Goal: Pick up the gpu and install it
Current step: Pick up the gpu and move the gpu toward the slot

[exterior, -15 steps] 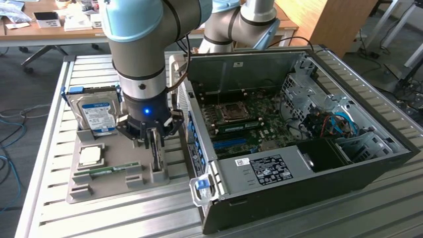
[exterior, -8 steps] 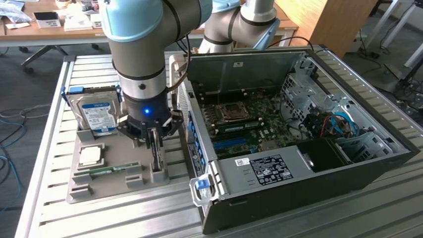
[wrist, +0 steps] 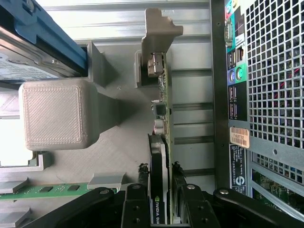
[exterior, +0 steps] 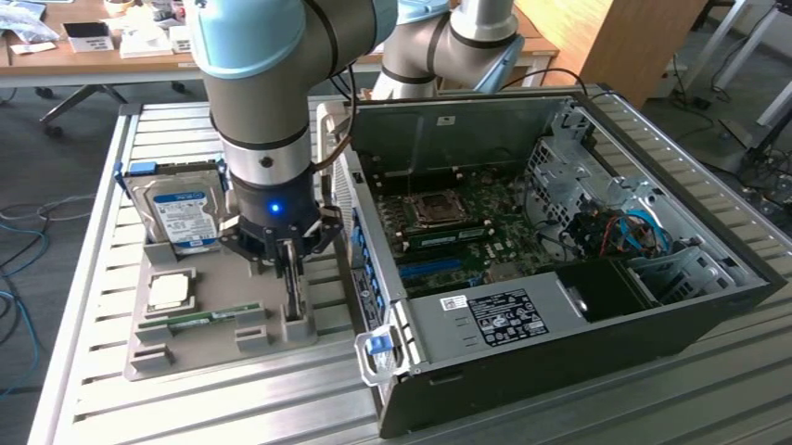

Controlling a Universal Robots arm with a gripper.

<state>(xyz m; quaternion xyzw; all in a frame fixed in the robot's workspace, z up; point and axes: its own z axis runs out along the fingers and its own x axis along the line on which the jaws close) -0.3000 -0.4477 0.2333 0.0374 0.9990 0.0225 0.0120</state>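
Gripper (exterior: 288, 269) sits right over the gpu (wrist: 158, 159) standing on edge in the grey printed tray (exterior: 185, 357), honestly can't tell if it's clamped.

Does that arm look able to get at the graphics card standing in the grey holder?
Probably yes. The gripper hangs right over the gpu, its fingers partly closed on either side of the card, with nothing in the way. The computer case stands off to one side of the holder.
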